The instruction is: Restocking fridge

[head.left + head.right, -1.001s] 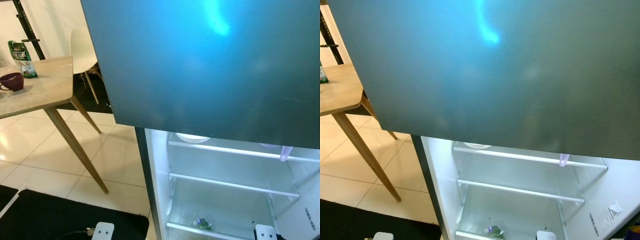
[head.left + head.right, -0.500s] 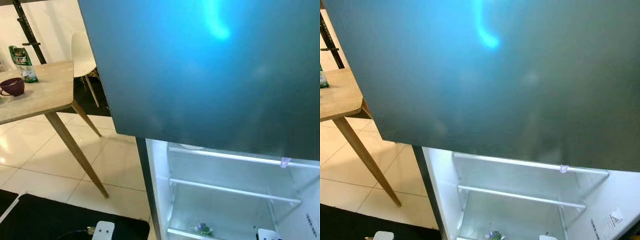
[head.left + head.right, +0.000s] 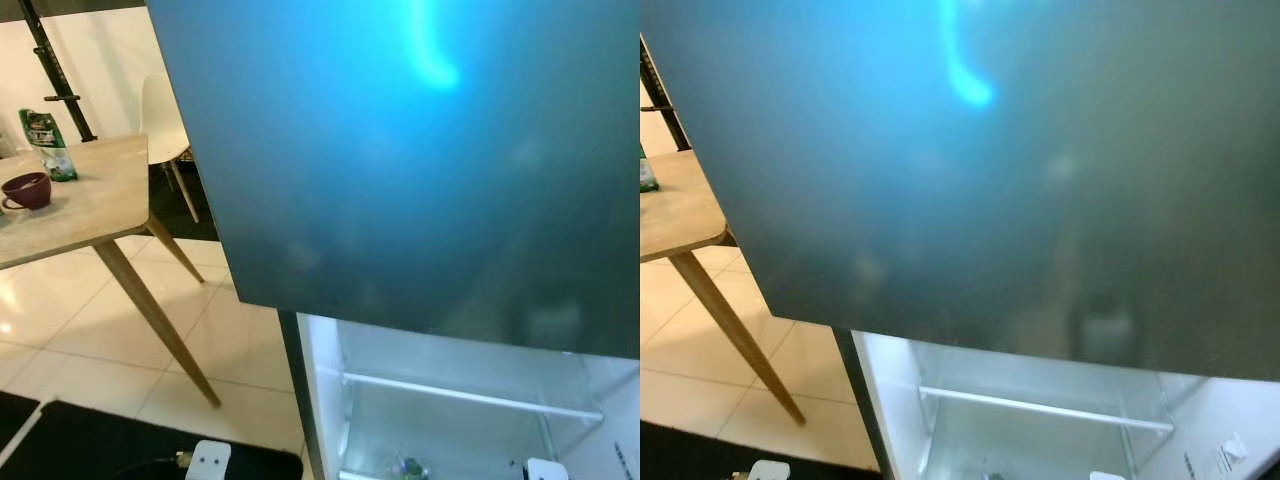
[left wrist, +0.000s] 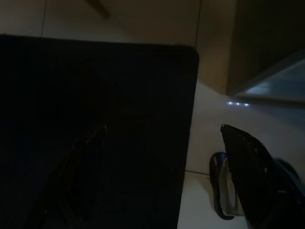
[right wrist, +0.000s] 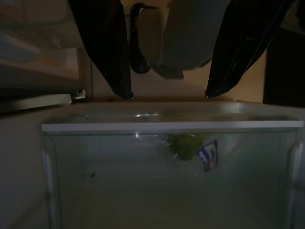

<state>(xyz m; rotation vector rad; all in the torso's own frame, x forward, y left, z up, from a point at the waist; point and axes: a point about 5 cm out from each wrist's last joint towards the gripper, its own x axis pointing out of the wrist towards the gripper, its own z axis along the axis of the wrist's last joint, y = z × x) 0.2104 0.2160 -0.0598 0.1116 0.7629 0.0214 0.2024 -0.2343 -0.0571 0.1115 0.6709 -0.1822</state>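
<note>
Fridge: lower compartment open, lit; upper door shut.
Bag: greens, on lowest glass shelf.
Handling: likely light, soft, slippery film; pinch gathered top.
Right tool: spread, empty, above shelf.
Left tool: spread, idle over mat.

No legible text: print on green packet and fridge-wall sticker too small to read.
</note>
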